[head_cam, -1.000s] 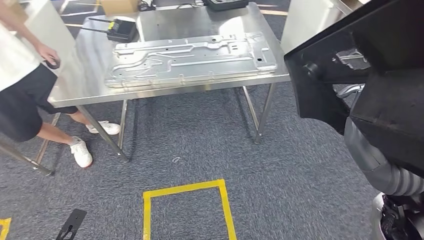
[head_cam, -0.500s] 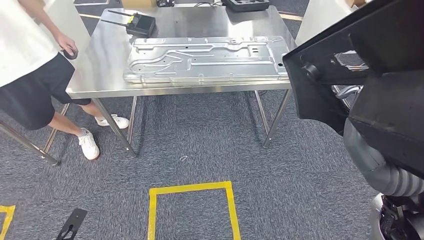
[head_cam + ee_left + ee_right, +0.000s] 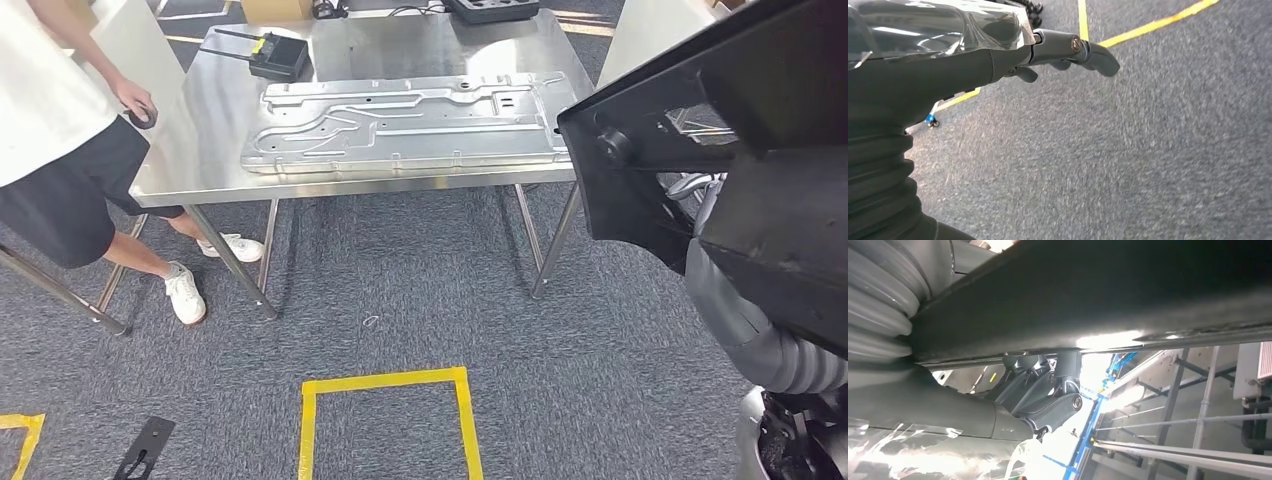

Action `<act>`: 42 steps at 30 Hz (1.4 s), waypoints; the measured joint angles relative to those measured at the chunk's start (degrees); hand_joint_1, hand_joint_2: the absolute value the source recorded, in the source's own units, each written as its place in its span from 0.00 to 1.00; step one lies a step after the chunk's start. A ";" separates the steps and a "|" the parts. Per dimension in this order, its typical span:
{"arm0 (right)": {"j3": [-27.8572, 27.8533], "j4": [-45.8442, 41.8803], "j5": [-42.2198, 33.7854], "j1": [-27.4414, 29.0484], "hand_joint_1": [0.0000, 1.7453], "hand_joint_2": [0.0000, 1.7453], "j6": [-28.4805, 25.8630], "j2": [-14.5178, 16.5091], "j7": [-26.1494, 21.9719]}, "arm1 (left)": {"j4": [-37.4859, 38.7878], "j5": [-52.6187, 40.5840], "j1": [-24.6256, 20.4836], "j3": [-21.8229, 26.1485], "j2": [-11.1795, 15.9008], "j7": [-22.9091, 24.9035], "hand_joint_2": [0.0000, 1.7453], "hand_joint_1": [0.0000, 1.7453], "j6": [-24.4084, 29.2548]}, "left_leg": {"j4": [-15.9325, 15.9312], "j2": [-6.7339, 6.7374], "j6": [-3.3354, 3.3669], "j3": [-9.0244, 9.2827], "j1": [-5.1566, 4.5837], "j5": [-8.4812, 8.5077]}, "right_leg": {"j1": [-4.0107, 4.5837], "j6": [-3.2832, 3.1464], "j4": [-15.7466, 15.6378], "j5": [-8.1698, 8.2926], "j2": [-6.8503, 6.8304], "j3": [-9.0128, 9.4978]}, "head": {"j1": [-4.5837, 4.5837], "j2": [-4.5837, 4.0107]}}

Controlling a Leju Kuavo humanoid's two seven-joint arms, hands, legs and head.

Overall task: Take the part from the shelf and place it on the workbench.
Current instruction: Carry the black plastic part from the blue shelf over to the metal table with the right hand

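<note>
Head view: black part (image 3: 720,150) fills the right side, raised in front of the robot's right arm (image 3: 760,340); its upper and right portions are cut off by the frame edge, so full shape not readable. Right wrist view: right hand (image 3: 1048,400) sits under the part's dark edge (image 3: 1098,295), fingers (image 3: 1068,405) curled up against it, grasping it; contact area is in shadow and backlit, exact finger placement hard to make out.

Workbench (image 3: 200,130) ahead, steel top, far edge cut off. Large stamped metal panel (image 3: 400,120) lies flat on it, its right end partly hidden behind the part. Small black box (image 3: 278,55) with antenna near the far left corner; another dark device (image 3: 490,8) at the far edge, mostly cropped.

Person (image 3: 60,130) at the bench's left, head out of frame, one hand (image 3: 135,100) on a small dark object at the bench edge.

Left wrist view: left hand (image 3: 1068,52) hangs over grey carpet (image 3: 1148,150), fingers loosely bent, nothing in them. Yellow tape square (image 3: 385,420) on the floor, near side cropped
</note>
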 joint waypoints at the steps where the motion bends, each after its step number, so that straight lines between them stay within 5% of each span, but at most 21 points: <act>1: 0.00 0.01 -0.02 0.05 1.00 1.00 0.00 0.01 0.00 | 0.00 0.00 0.02 -0.01 0.01 0.00 1.00 0.00 0.02 | 4.22 0.04 -0.22 -2.12 0.09 -1.58 | 0.00 -0.08 0.01 -0.03 0.16 0.00 | -0.03 -0.01; 3: 0.00 0.01 -0.04 0.11 1.00 1.00 0.00 0.02 0.00 | 0.01 0.00 0.12 -0.02 0.01 0.00 1.00 0.00 0.03 | 8.03 0.11 -0.49 -4.40 0.25 -1.97 | -0.03 -0.05 0.03 -0.14 0.56 0.08 | -0.04 -0.01; 4: 0.00 0.01 -0.05 0.11 1.00 1.00 -0.01 0.03 0.00 | 0.01 0.00 0.14 -0.03 0.01 0.00 1.00 0.00 0.03 | 6.28 0.14 -0.58 -3.80 0.34 -0.50 | -0.08 0.04 0.04 -0.23 0.76 0.19 | -0.04 -0.01; 6: 0.00 0.01 -0.06 0.07 1.00 1.00 -0.01 0.03 0.00 | 0.00 0.00 0.09 -0.03 -0.01 0.00 1.00 0.00 0.02 | -2.02 0.19 -0.69 -0.14 0.53 3.63 | -0.16 0.43 0.06 -0.51 1.04 0.59 | -0.05 0.00; 8: 0.00 0.01 -0.04 -0.04 1.00 1.00 0.02 0.04 0.01 | 0.01 0.00 0.04 -0.03 -0.07 0.00 1.00 0.00 -0.03 | -8.19 0.09 -0.27 2.60 0.43 5.86 | -0.01 1.00 0.11 -0.77 1.34 0.78 | -0.04 0.00; 12: -0.01 0.01 0.35 -0.19 1.00 1.00 0.08 0.01 0.02 | 0.01 0.00 0.03 -0.01 -0.19 -0.02 1.00 0.00 -0.08 | -9.43 0.00 1.53 3.30 0.13 6.16 | -0.04 2.18 0.16 -1.20 1.24 0.78 | 0.05 0.00; 14: -0.02 0.01 0.69 -0.28 1.00 1.00 0.07 -0.05 0.02 | 0.01 0.00 0.01 0.01 -0.20 -0.02 1.00 0.00 -0.06 | -9.64 0.10 2.31 3.73 0.21 6.24 | -0.10 2.55 4.53 -3.70 0.47 -1.01 | 0.13 0.00; 16: -0.02 0.02 0.80 -0.27 1.00 1.00 0.06 -0.09 0.02 | 0.01 0.00 0.11 -0.01 -0.23 -0.02 1.00 0.00 -0.06 | -9.62 0.20 2.72 3.90 0.04 6.06 | -0.06 2.64 12.97 -7.28 -0.02 -5.09 | 0.17 0.00; 18: -0.02 0.03 0.85 -0.20 1.00 1.00 0.06 -0.10 0.03 | 0.01 0.00 0.16 0.00 -0.26 -0.02 1.00 0.00 -0.07 | -9.61 0.25 2.91 4.03 -0.16 5.90 | -0.02 2.52 17.77 -8.08 -0.05 -7.99 | 0.18 0.01; 19: -0.02 0.03 0.86 -0.20 1.00 1.00 0.06 -0.10 0.03 | 0.01 0.00 0.15 0.01 -0.26 -0.02 1.00 0.00 -0.08 | -9.60 0.25 2.96 4.17 -0.23 5.79 | 0.01 2.34 16.70 -6.80 -0.06 -7.76 | 0.19 0.01; 21: -0.02 0.02 0.91 -0.30 1.00 1.00 0.06 -0.10 0.03 | 0.01 0.00 0.14 0.01 -0.26 -0.02 1.00 0.00 -0.08 | -9.61 0.22 2.91 4.60 -0.34 5.49 | 0.16 1.73 9.00 -2.54 -0.13 -4.33 | 0.20 0.01; 23: -0.02 0.01 0.99 -0.50 1.00 1.00 0.06 -0.12 0.03 | 0.01 -0.03 0.13 0.01 -0.27 -0.02 1.00 0.00 -0.08 | -9.52 0.19 2.55 4.84 -0.63 5.11 | 0.54 1.25 2.04 -0.09 -0.28 -1.07 | 0.20 0.01; 28: -0.02 0.01 1.13 -0.76 1.00 1.00 0.06 -0.14 0.04 | 0.01 -0.19 0.07 -0.02 -0.30 -0.02 1.00 0.00 -0.07 | -8.41 0.32 1.04 4.40 -0.53 3.74 | 0.58 0.38 -0.16 0.06 -0.23 -0.12 | 0.13 0.00; 31: -0.01 0.01 1.16 -0.84 1.00 1.00 0.07 -0.11 0.05 | 0.01 -0.23 0.01 0.01 -0.27 -0.02 1.00 0.00 -0.07 | 1.85 0.40 0.18 -0.78 -0.23 -0.91 | 0.36 -0.25 -0.36 -0.17 -0.24 0.17 | -0.04 -0.01; 33: -0.01 0.01 1.19 -0.80 1.00 1.00 0.08 -0.08 0.08 | 0.01 -0.24 0.11 0.00 -0.28 -0.02 1.00 0.00 -0.07 | 7.66 0.41 -0.18 -4.15 -0.02 -2.23 | 0.36 -0.27 -0.34 -0.41 -0.21 0.35 | -0.05 -0.01; 35: -0.01 0.01 1.21 -0.82 1.00 1.00 0.08 -0.06 0.12 | 0.01 -0.24 0.13 0.00 -0.30 -0.02 1.00 0.00 -0.07 | 4.69 0.43 -0.41 -3.29 0.23 0.64 | 0.28 -0.03 -0.31 -0.80 -0.15 0.88 | -0.06 0.00; 38: 0.00 0.01 1.21 -1.02 1.00 1.00 0.08 -0.05 0.16 | 0.01 -0.24 0.06 0.00 -0.32 -0.02 1.00 0.00 -0.05 | -7.05 0.43 -0.19 2.01 0.32 5.91 | 0.39 0.85 -0.24 -1.60 -0.02 1.74 | -0.04 0.00; 42: 0.00 0.00 1.25 -1.31 1.00 1.00 0.10 -0.07 0.22 | 0.01 -0.24 0.08 0.01 -0.39 -0.02 1.00 0.00 -0.03 | -9.47 0.36 1.61 3.44 0.08 5.86 | 0.48 1.89 0.13 -1.85 0.11 2.00 | 0.06 0.00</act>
